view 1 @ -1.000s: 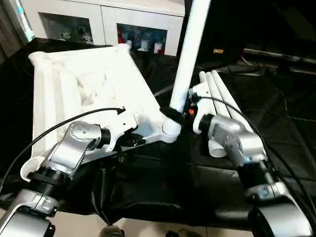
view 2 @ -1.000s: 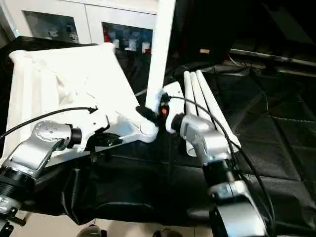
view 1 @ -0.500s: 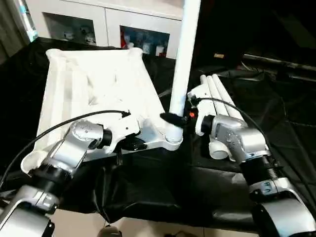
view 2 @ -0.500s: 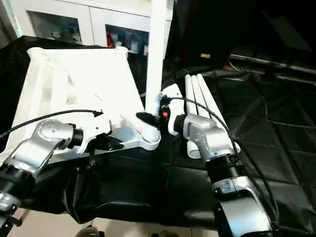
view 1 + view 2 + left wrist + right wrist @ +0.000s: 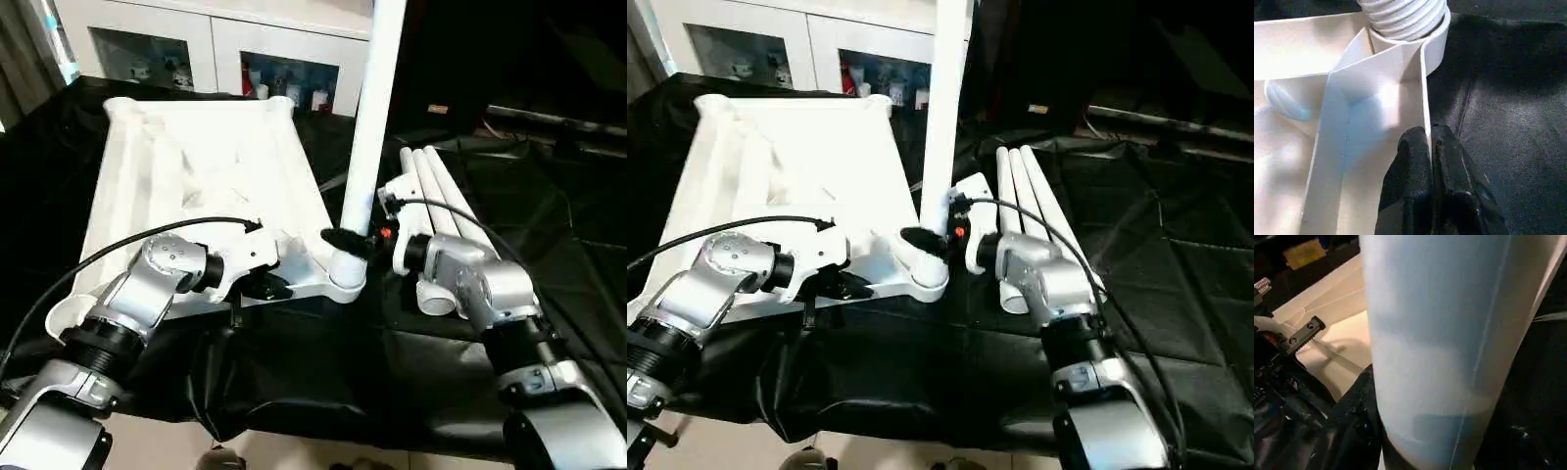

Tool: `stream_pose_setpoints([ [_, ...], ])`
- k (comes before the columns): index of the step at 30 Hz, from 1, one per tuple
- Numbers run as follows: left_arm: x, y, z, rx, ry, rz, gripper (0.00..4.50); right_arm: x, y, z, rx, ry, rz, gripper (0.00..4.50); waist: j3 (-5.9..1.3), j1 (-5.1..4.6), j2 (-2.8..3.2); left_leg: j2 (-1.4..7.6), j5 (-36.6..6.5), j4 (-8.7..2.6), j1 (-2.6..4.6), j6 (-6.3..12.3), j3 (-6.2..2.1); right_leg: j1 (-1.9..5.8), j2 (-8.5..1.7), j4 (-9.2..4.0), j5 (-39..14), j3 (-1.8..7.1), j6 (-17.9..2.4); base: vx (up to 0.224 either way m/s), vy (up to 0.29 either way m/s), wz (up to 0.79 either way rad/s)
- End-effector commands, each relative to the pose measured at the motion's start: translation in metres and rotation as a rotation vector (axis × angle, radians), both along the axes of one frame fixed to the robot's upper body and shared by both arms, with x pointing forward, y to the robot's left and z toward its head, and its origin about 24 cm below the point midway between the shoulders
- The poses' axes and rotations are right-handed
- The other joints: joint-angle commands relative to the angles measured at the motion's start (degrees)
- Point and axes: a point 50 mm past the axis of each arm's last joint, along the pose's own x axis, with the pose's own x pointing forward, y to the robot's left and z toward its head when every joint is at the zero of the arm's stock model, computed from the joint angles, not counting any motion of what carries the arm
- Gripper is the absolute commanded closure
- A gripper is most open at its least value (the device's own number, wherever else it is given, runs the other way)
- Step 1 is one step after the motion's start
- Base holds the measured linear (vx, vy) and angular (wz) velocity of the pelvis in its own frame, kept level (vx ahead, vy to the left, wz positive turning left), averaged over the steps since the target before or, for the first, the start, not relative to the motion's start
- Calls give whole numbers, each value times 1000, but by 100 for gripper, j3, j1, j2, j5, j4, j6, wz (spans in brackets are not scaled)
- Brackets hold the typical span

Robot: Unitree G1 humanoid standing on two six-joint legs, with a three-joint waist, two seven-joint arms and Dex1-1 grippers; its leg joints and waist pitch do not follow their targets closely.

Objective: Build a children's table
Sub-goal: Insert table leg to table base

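The white tabletop (image 5: 196,176) lies upside down on the black cloth, ribbed underside up. One white leg (image 5: 370,117) stands nearly upright in the near right corner socket (image 5: 343,282). My right gripper (image 5: 348,238) is shut on this leg just above the socket; the leg (image 5: 1449,333) looms close in the right wrist view. My left gripper (image 5: 269,287) is shut on the tabletop's near rim (image 5: 1425,98), left of that socket, with its fingers (image 5: 1415,161) pinching the thin wall. The leg's ribbed end (image 5: 1405,17) sits in the socket. Three more legs (image 5: 436,211) lie side by side to the right.
A white glass-door cabinet (image 5: 225,49) stands behind the work surface. Black cloth (image 5: 313,382) covers the surface and hangs over the near edge. A black cable (image 5: 147,240) loops over my left forearm, and another cable (image 5: 470,230) runs along the right one.
The head view has shifted a little. The tabletop's far end has swung to the right, and the standing leg is more upright. Both grippers keep their hold.
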Motion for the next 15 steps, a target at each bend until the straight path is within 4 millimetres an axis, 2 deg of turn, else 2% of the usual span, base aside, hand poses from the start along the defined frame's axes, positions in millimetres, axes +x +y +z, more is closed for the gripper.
stream_pose_setpoints([
  [1, -9, -14, -7, 28, 44, -109, 450, 0, -6, -6, 9, 14, -41, 260, -397, -35, 178, 103, -1207, -438, 88, -309, -20, 307, -480, -416, -1013, 220, -1091, 0, 0, 0],
  [2, -9, -14, -7, 28, 44, -110, 450, -1, -6, -7, 11, 19, -42, 260, -395, -39, 177, 102, -1209, -437, 84, -304, -20, 312, -482, -420, -1058, 223, -1083, 0, 0, 0],
  [3, -8, -13, -8, 33, 44, -111, 450, -2, -6, -9, 12, 27, -42, 260, -397, -33, 213, 106, -1214, -438, 92, -301, -23, 305, -483, -424, -1103, 224, -1073, 0, 0, 0],
  [6, -7, -11, -9, 43, 45, -109, 450, -5, -4, -12, 6, 43, -27, 260, -394, -34, 210, 103, -1186, -440, 89, -269, -17, 309, -482, -432, -1117, 227, -1057, 0, 0, 0],
  [11, -7, -10, -9, 48, 43, -100, 450, -5, -5, -16, 13, 47, -29, 260, -381, -37, 224, 109, -1348, -463, 120, -288, -27, 300, -493, -471, -1469, 228, -1001, 0, 0, 0],
  [12, -7, -9, -9, 44, 44, -94, 450, -5, -7, -17, 30, 52, -44, 260, -379, -36, 204, 110, -1370, -464, 125, -283, -27, 294, -493, -474, -1521, 226, -995, 0, 0, 0],
  [13, -7, -9, -9, 43, 44, -91, 450, -5, -8, -19, 47, 61, -59, 260, -378, -42, 218, 110, -1396, -465, 124, -285, -26, 288, -496, -479, -1555, 229, -996, 0, 0, 0],
  [15, -7, -9, -9, 43, 44, -89, 450, -6, -10, -22, 55, 69, -69, 260, -381, -37, 199, 112, -1384, -466, 124, -272, -26, 292, -498, -479, -1560, 228, -995, 0, 0, 0],
])
